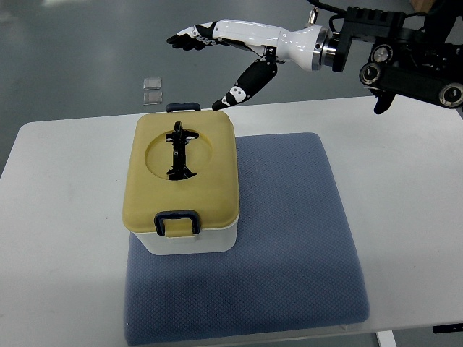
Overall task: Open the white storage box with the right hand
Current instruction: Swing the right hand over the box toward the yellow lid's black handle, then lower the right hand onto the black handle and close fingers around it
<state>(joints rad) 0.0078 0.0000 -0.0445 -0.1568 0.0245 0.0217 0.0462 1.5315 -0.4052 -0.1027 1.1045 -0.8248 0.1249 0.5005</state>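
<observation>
A white storage box (189, 243) with a tan lid (210, 188) stands on a blue-grey mat (289, 238) on the white table. The lid is closed, with a black handle (179, 152) lying in its round recess and dark latches at the near (178, 221) and far (182, 107) sides. My right hand (210, 61) hovers above and behind the box's far edge, fingers spread and holding nothing. Its thumb (239, 90) points down toward the lid's far right corner, without touching it. The left arm is not in view.
The white table (58, 217) ends at the far edge just behind the box. Two small clear square pieces (153, 90) lie on the grey floor beyond it. The black right forearm (405, 61) reaches in from the upper right.
</observation>
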